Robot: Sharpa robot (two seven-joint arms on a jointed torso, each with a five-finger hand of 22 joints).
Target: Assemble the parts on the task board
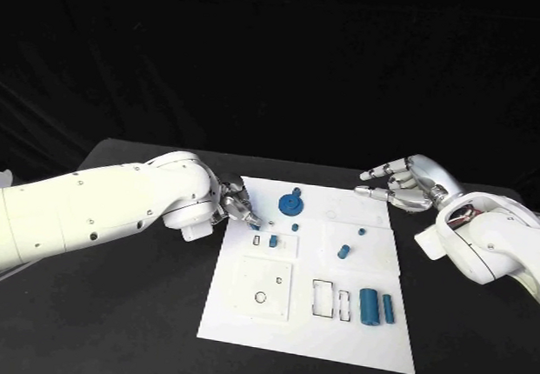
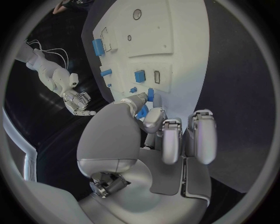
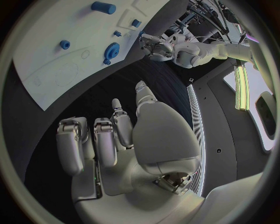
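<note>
Left hand (image 1: 234, 205) pinches a blue part (image 2: 140, 113) at the board's (image 1: 248, 316) left edge; right hand (image 1: 400, 185) hovers empty, fingers loosely apart, off its far right corner.

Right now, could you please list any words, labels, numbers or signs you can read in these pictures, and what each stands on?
None can be read: the task board bears only outlined recesses, and the blue parts, left hand and right hand show no lettering.

left hand (image 1: 234, 206) fingertips hide small blue part (image 2: 142, 113), grip unclear
</note>
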